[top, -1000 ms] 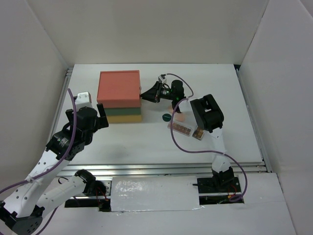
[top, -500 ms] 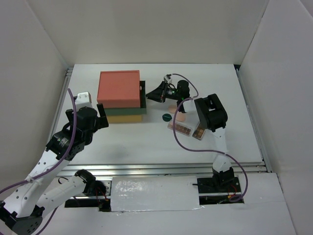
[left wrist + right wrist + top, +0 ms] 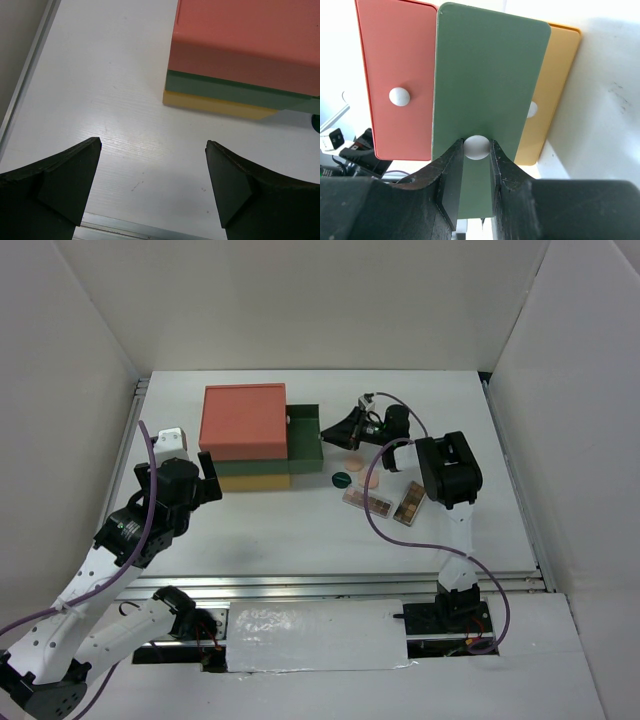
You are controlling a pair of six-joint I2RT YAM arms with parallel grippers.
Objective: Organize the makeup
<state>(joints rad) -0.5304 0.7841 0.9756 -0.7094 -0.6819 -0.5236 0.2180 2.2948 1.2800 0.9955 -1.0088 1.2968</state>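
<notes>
Right arm's fingers [image 3: 476,147] are clamped on the small white round knob [image 3: 476,146] of the green plastic drawer [image 3: 304,435], the middle tier of the stacked orange, green and yellow drawer box [image 3: 243,420]. A second ago that drawer sat flush with the stack. Half a second ago it was peeking out. Now it stands well out to the right, its tray open from above!

The makeup lies on the white surface [image 3: 260,530] just nearward of the open drawer: a dark-green disc [image 3: 340,479], two peach round puffs [image 3: 352,458] [image 3: 372,480] and two long brownish eyeshadow palettes [image 3: 368,502] [image 3: 411,503], their long axes set at different slants. All of it sits under the right arm, so that arm is much the nearer for loading.

Left arm's fingers [image 3: 153,145] hang wide apart over bare surface by the box's left side, holding nothing.
</notes>
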